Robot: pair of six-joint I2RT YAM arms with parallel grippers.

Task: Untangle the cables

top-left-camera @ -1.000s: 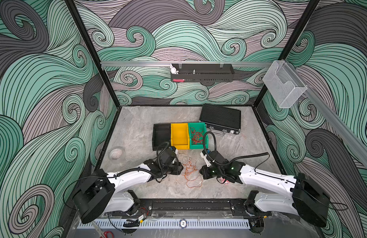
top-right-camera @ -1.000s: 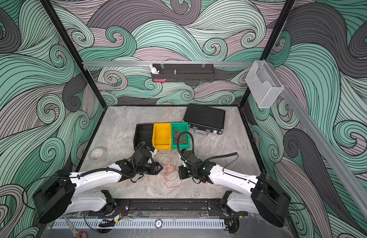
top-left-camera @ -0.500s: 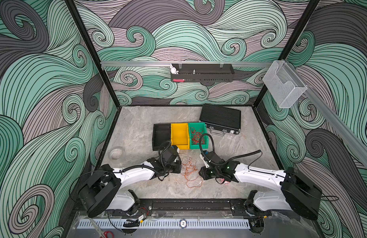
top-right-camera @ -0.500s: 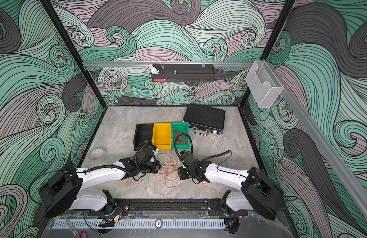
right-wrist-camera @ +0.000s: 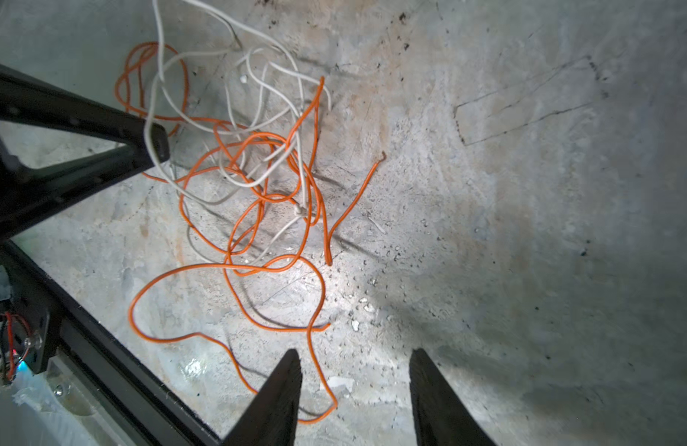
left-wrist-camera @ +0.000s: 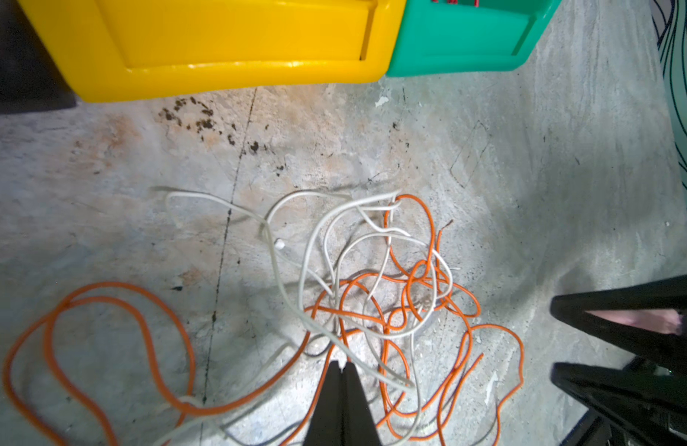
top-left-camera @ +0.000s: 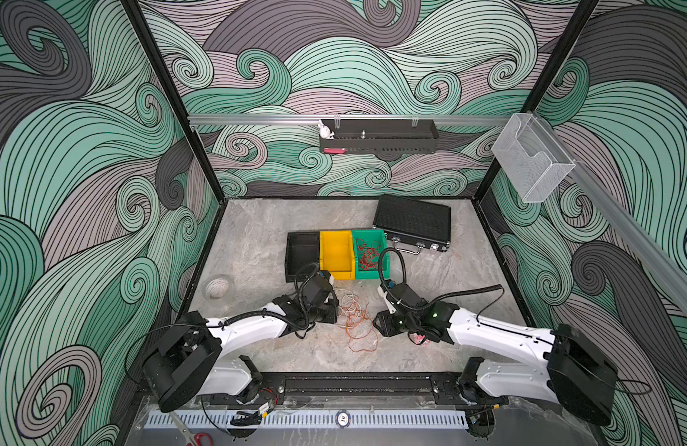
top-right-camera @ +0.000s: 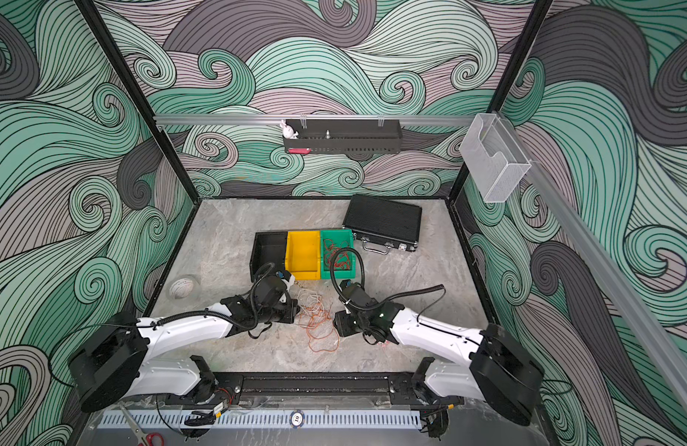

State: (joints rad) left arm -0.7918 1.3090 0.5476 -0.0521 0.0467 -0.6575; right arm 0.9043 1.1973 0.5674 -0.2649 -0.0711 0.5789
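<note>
A tangle of thin orange and white cables (top-left-camera: 355, 320) (top-right-camera: 318, 324) lies on the stone floor between my two grippers. My left gripper (left-wrist-camera: 344, 365) (top-left-camera: 335, 314) is at the tangle's left edge, its jaws pressed together on a white cable (right-wrist-camera: 150, 116) that bends round its tip. On the tangle's right side, my right gripper (right-wrist-camera: 355, 353) (top-left-camera: 377, 328) is open. An orange loop (right-wrist-camera: 322, 390) lies on the floor between its fingers, untouched. More red cables (top-left-camera: 368, 256) sit in the green bin (top-left-camera: 386, 266).
A black bin (top-left-camera: 301, 251), a yellow bin (top-left-camera: 336, 251) and the green bin stand in a row just behind the tangle. A black case (top-left-camera: 411, 222) lies at the back right, a tape roll (top-left-camera: 217, 287) on the left. The black front rail (right-wrist-camera: 114, 347) runs close by.
My left gripper has shut at the edge of the tangle. My right gripper has opened and let go of the orange cable; its arm has shifted slightly.
</note>
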